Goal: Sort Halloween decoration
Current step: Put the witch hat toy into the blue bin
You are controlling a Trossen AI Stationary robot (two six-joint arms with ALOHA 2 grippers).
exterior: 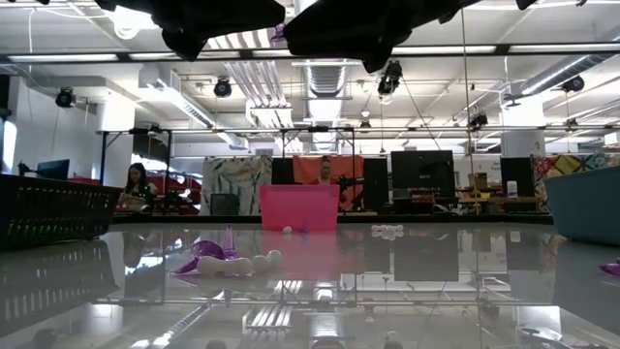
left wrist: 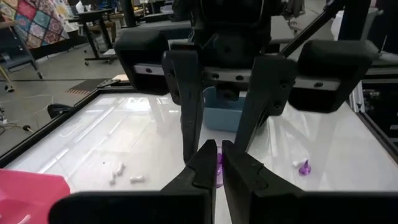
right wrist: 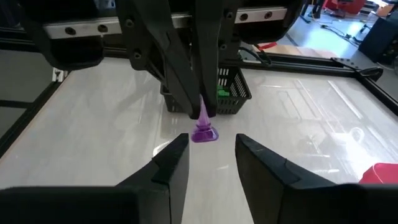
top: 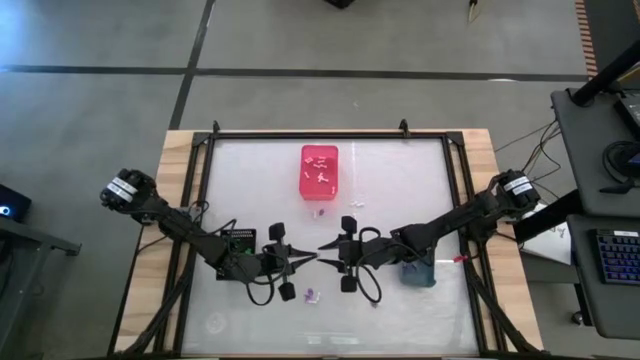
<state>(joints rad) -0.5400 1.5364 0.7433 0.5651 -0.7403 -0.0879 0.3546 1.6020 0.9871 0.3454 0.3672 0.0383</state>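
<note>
The left tool [right wrist: 202,112] pinches a tiny purple plastic witch hat [right wrist: 203,129] midair, offering it to the right tool's [right wrist: 211,155] spread jaws for handover.

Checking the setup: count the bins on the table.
3: a pink bin at the far middle, a black bin near left of centre, a blue bin near right of centre. None seems hidden.

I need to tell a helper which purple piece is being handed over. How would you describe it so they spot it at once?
Look at the table's middle, where both arms meet. The left claw is shut on a tiny purple cone, with the open right claw facing it. Unlike the purple pieces lying on the table, it hangs pinched in the air.
</note>
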